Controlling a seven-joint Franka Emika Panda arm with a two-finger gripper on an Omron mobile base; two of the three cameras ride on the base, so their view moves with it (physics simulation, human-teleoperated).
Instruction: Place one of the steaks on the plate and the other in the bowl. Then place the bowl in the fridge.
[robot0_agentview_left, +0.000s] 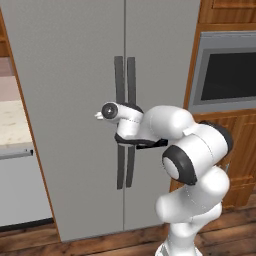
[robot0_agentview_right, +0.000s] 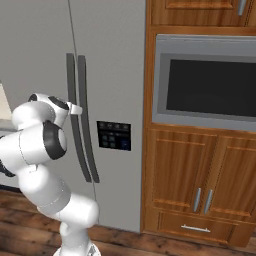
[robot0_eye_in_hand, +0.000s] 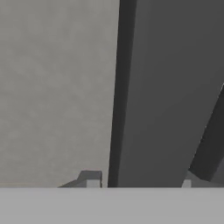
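We have the arm stretched out to the fridge (robot0_agentview_left: 70, 100), its hand pressed close to the two dark bar handles (robot0_agentview_left: 125, 120) that run side by side down the seam between the doors. In the hand view one handle (robot0_eye_in_hand: 170, 96) stands as a broad dark bar between the fingers (robot0_eye_in_hand: 140, 183), one tip to its left and one to its right, so the fingers straddle it. Whether they are already pressing on it we cannot tell; a sliver of door shows between the left tip and the bar's shadowed edge, so we judge the grasp is not yet firm.

The hand sits about mid-height on the handles, which makes sense to us: a hold there, well away from the hinge side, should give a good pull to swing a door open, and the fridge has to be open before the bowl can go in. From the base views we cannot say which of the two handles is taken.

To the right of the handles, lower down, is a small black control panel (robot0_agentview_right: 114, 135); its marks are too small to read. Right of the fridge is a built-in oven (robot0_agentview_right: 207, 82) in wooden cabinets (robot0_agentview_right: 185, 180). No brand or label is legible anywhere.
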